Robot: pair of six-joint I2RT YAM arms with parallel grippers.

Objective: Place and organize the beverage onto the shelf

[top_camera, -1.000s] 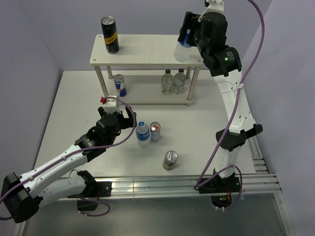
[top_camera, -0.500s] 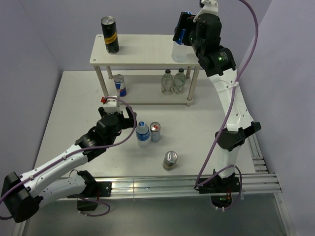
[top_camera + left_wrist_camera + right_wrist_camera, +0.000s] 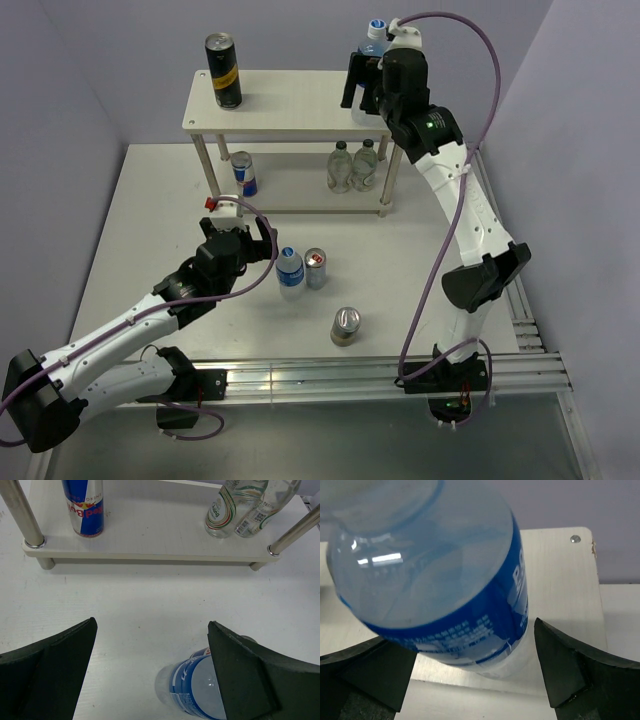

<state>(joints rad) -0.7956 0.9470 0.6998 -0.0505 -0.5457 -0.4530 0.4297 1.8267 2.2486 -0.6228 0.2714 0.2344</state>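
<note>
The cream shelf [image 3: 300, 108] holds a black-and-gold can [image 3: 224, 70] on the left of its top board. At the right end stands a blue-labelled water bottle [image 3: 376, 30] [image 3: 435, 570]. My right gripper [image 3: 363, 92] [image 3: 470, 675] is open around the bottle's base, with both fingers apart from it. On the lower board [image 3: 150, 530] are a blue-and-silver can [image 3: 243, 174] [image 3: 84, 505] and two clear bottles [image 3: 352, 165] [image 3: 235, 505]. On the table, my left gripper [image 3: 247, 245] [image 3: 150, 672] is open just left of another blue-labelled bottle [image 3: 290, 272] [image 3: 200, 685].
A slim blue-and-silver can [image 3: 315, 268] stands right beside the table bottle. A further can [image 3: 346, 325] stands nearer the front rail [image 3: 350, 375]. The shelf's thin metal legs [image 3: 20, 512] rise at its corners. Purple walls close in the table's back and sides.
The right gripper has opened and let go of the water bottle, which now stands on the shelf's top board. The right arm has shifted. The left arm has not moved.
</note>
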